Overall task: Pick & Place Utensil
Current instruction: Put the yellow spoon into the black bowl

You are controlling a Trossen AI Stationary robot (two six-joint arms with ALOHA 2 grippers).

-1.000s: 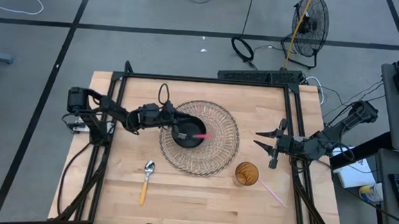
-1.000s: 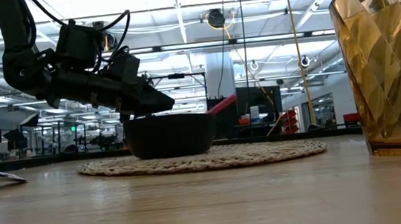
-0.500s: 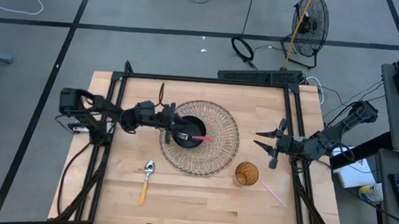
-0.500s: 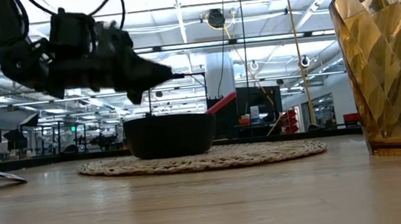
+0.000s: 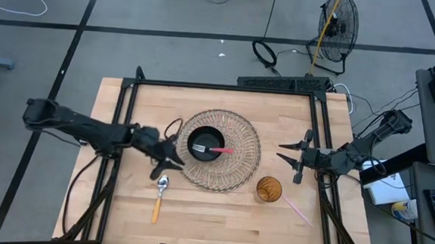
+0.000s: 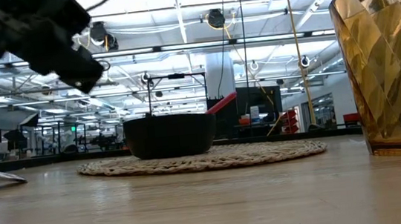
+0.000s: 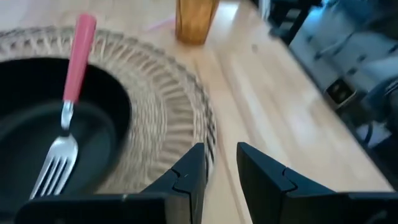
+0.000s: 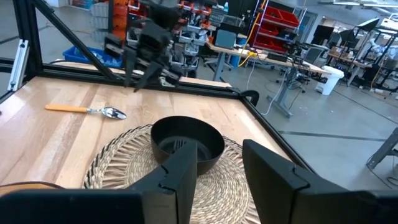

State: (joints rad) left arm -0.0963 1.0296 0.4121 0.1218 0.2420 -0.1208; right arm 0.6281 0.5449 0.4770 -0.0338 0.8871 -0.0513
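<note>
Jaws apart on L gripper (image 5: 171, 158), empty, arm raised beside mat (image 5: 241, 165), R gripper (image 5: 291, 158) jaws apart.

Bright, even overhead light; ceiling strips glare across the top of my low view. My left gripper (image 6: 43, 39) smears with motion blur at upper left. My left wrist view is soft toward its right edge.

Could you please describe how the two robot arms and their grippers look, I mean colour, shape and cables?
Both arms are black, thin and jointed, with loose black cables beside them. The left gripper and the right gripper each end in two dark fingers that are flat and angular, with slanted tips. I see no markings on them.
</note>
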